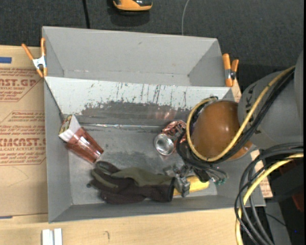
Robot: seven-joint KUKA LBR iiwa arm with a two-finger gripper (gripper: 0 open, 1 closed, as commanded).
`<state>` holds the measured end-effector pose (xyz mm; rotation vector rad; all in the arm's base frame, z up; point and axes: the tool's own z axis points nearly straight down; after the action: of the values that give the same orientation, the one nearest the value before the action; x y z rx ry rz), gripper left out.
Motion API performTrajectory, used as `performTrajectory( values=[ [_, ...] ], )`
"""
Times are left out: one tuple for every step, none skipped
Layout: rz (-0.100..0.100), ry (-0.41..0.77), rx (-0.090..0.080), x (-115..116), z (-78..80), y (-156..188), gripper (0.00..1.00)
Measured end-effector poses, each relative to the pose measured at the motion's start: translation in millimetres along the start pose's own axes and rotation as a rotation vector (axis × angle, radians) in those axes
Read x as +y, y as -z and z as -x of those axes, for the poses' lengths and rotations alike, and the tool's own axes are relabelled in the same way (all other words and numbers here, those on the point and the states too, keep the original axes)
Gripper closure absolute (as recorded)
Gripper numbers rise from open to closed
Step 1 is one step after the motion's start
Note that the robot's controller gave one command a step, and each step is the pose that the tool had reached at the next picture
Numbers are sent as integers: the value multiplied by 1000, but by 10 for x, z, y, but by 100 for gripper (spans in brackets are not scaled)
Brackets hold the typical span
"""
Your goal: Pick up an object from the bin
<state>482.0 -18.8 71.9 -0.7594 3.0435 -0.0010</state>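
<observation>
My gripper [183,182] is low in the bin's front right corner, under the arm's orange dome. It sits at the right end of a dark olive and black glove [130,184] that lies flat along the front wall. A yellow thing [198,185] lies right beside the gripper, partly hidden by it. Just behind the gripper a drinks can [165,143] lies on its side with its silver end facing up. Whether anything is held is hidden.
A red-brown foil packet [80,142] with a white end lies tilted against the left wall. The bare bin floor stretches between the packet and the can. The arm and its cables cover the bin's right side.
</observation>
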Motion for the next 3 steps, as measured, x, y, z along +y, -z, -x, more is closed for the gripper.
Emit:
performTrajectory(
  values=[
    [5,-25,9,33,46,545,100],
    [0,-43,1,33,69,1011,100],
    [2,-49,5,72,121,1027,100]
  ],
)
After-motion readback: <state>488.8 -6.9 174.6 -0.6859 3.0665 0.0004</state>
